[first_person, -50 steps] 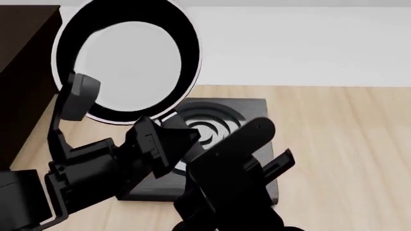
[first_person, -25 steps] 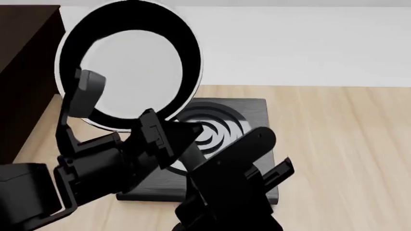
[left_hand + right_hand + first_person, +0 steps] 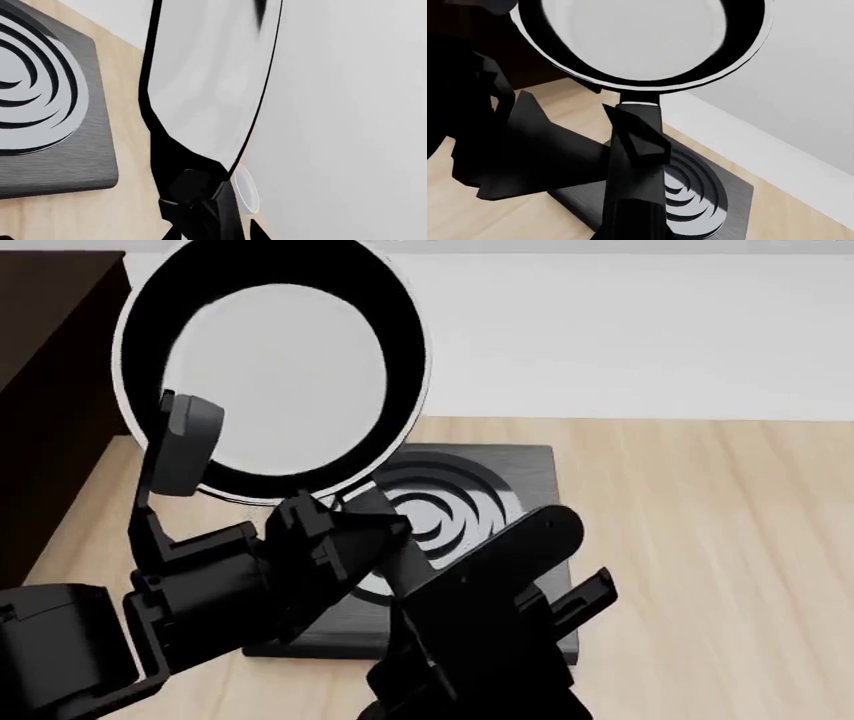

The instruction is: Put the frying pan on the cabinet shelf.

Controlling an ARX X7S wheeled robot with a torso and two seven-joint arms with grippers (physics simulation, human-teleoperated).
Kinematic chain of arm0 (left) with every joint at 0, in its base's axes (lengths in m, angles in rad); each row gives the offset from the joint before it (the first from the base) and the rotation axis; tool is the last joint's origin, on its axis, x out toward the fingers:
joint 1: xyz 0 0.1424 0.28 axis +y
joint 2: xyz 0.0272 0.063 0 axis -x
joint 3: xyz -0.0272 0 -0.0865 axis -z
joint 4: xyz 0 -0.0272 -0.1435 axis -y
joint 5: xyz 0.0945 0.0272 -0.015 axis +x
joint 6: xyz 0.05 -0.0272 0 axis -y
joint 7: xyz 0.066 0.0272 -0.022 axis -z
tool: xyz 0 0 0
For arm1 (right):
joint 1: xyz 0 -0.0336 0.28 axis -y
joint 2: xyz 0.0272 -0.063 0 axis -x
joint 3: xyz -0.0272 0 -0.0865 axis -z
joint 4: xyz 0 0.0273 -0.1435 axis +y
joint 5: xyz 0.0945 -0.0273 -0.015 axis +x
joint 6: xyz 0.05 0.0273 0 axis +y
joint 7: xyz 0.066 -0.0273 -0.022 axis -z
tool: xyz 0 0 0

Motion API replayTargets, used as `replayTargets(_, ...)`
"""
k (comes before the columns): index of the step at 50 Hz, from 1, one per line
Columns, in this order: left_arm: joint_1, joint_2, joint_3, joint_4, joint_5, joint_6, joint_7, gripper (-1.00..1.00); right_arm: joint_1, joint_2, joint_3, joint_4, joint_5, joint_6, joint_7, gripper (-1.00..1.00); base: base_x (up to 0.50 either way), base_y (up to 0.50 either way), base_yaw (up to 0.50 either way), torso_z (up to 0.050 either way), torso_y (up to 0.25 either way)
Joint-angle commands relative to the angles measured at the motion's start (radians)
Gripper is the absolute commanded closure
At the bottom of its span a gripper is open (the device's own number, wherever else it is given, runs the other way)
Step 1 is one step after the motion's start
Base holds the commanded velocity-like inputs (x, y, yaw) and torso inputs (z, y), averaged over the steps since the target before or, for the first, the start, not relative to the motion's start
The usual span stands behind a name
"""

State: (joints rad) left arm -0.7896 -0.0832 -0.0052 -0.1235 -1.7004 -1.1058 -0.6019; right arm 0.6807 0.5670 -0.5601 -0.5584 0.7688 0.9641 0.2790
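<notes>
The frying pan [image 3: 274,370] is lifted clear of the wooden counter [image 3: 707,540], tipped up so its pale-grey inside faces the head camera; it hangs above the square black ringed hob plate [image 3: 461,505], just beside the dark cabinet [image 3: 54,390] at the left. The right gripper [image 3: 634,135] is clamped on the pan's handle [image 3: 635,125]; whether the left gripper [image 3: 327,540] grips anything cannot be told.
</notes>
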Motion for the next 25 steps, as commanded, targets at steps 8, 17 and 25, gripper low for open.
replayTargets(8, -0.02, -0.019, 0.024, -0.012, 0.052, 0.045, 0.019, 1.0, -0.004, 0.002, 0.021, -0.015, -0.064, -0.013, -0.004, 1.0, 0.0, 0.0, 0.0, 0.0, 0.001)
replayTargets(17, -0.052, -0.045, 0.032, -0.044, 0.09, 0.073, 0.05, 1.0, -0.029, 0.015, 0.019, -0.049, -0.051, 0.004, 0.014, -1.0, 0.0, 0.0, 0.0, 0.001, 0.001)
replayTargets(25, -0.086, -0.066, 0.022, -0.106, 0.095, 0.094, 0.061, 1.0, -0.046, 0.023, 0.064, -0.118, -0.005, 0.04, 0.068, -1.0, 0.0, 0.0, 0.0, 0.0, 0.003)
